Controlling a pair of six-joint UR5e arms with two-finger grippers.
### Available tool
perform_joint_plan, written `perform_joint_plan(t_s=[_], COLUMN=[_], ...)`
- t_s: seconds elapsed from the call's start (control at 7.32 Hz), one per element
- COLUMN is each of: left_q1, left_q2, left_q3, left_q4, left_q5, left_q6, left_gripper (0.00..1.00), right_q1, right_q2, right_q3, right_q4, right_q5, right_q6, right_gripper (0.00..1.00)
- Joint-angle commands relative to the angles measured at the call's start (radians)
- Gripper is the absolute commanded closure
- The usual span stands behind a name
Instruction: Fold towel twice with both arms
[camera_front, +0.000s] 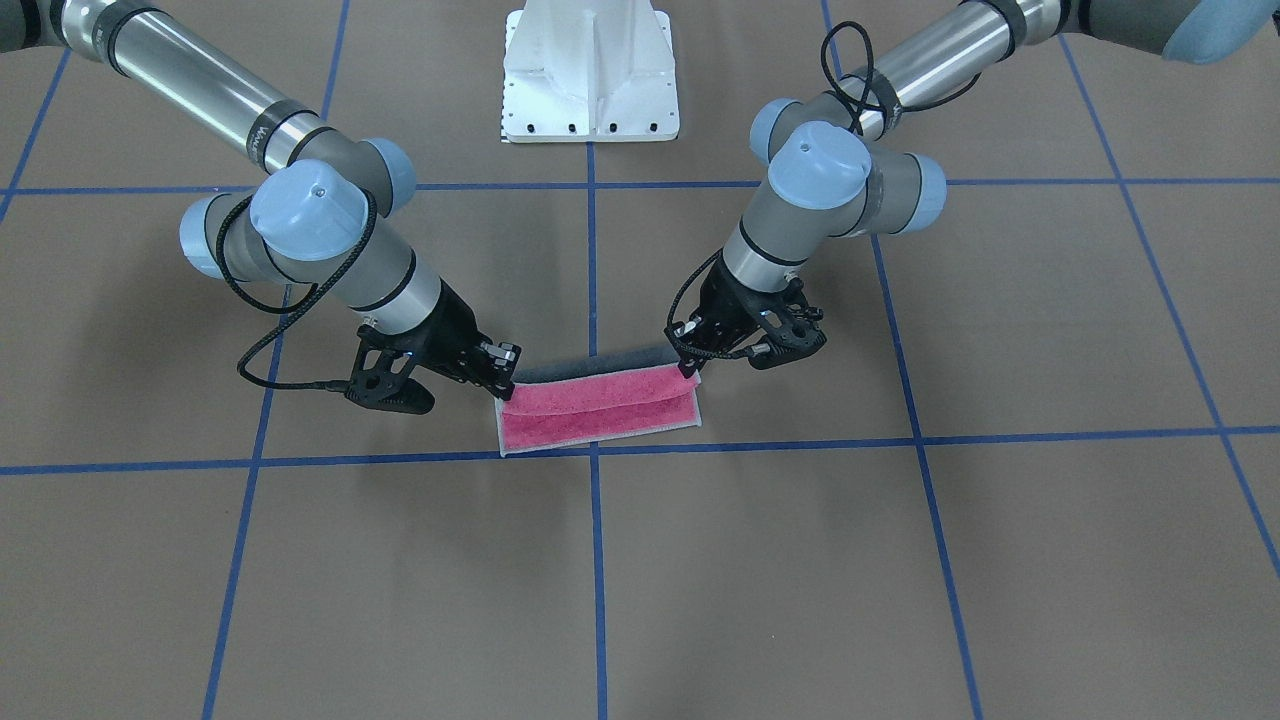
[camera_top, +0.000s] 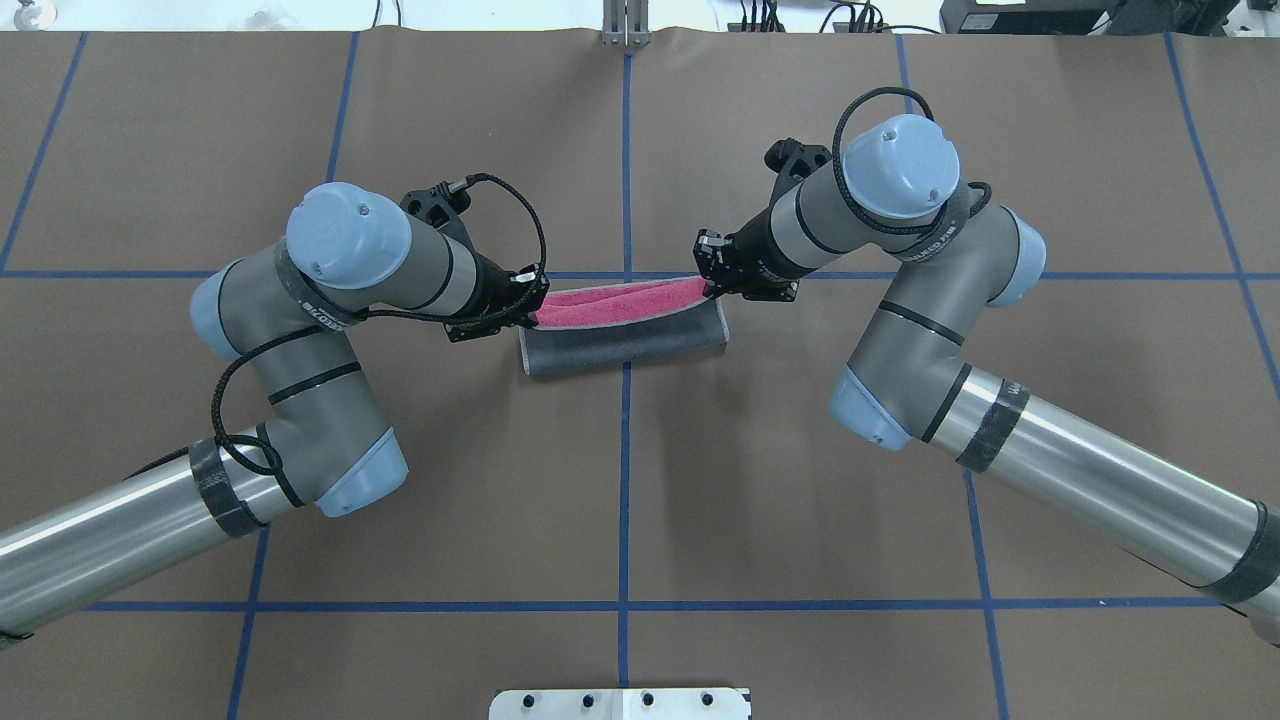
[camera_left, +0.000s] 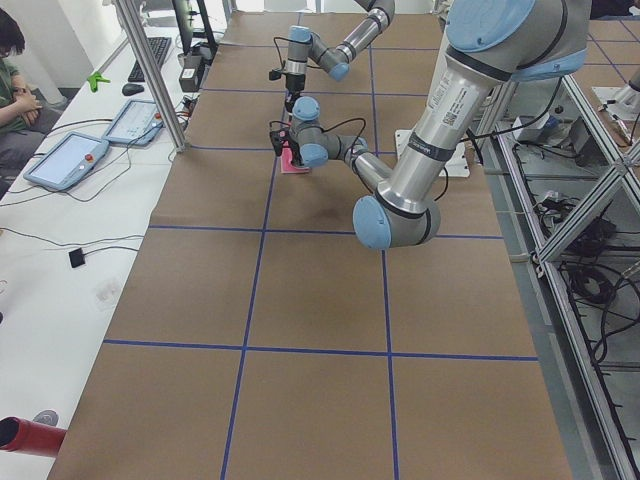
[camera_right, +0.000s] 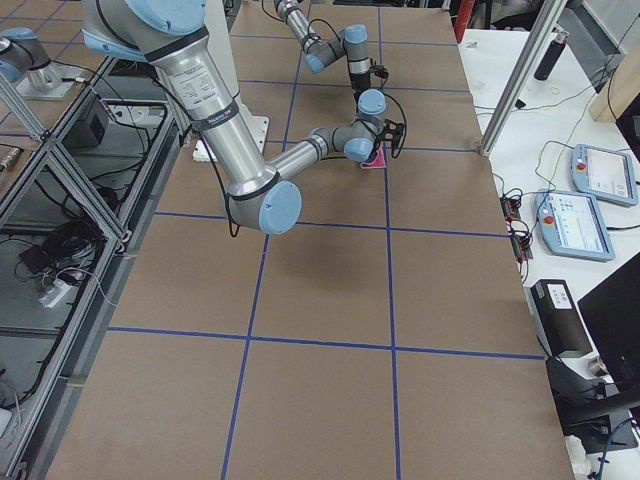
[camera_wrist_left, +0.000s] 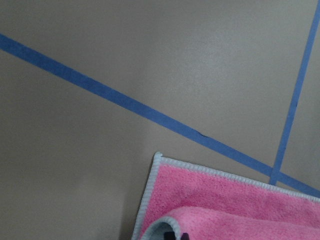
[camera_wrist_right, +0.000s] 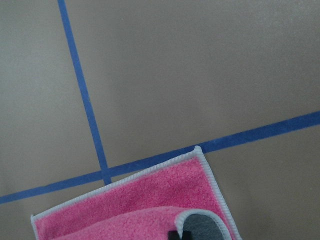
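The towel lies half folded, pink inside, grey outside; left end effector and right end effector pinch its raised corners.

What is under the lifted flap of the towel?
The towel shows its own lower layer, pink face up, flat on the table. The left gripper and right gripper hold the flap. Anything deeper in the fold is covered.

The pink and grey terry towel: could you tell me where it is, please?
Overhead view: the towel lies mid-table across the central blue tape line, between the left gripper and right gripper.
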Motion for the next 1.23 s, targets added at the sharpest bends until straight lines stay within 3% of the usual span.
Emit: perform_joint_plan(t_s=[0.0, 0.68, 1.09], left_q1=[-0.013, -0.013, 0.007], left_q2=[-0.002, -0.030, -0.066], left_q3=[0.003, 0.025, 0.066], left_q4=[0.001, 0.000, -0.002], left_q5=[0.000, 0.000, 0.000], left_q6=[0.000, -0.057, -0.097], left_gripper=[0.01, 0.01, 0.01], right_q1=[0.007, 0.049, 0.130], right_q2=[-0.010, -0.010, -0.050], right_q3=[-0.003, -0.009, -0.009], right_q4=[-0.001, -0.006, -0.006], right_q5=[0.000, 0.009, 0.101], right_q6=[0.000, -0.006, -0.130], right_gripper=[0.04, 0.01, 0.01])
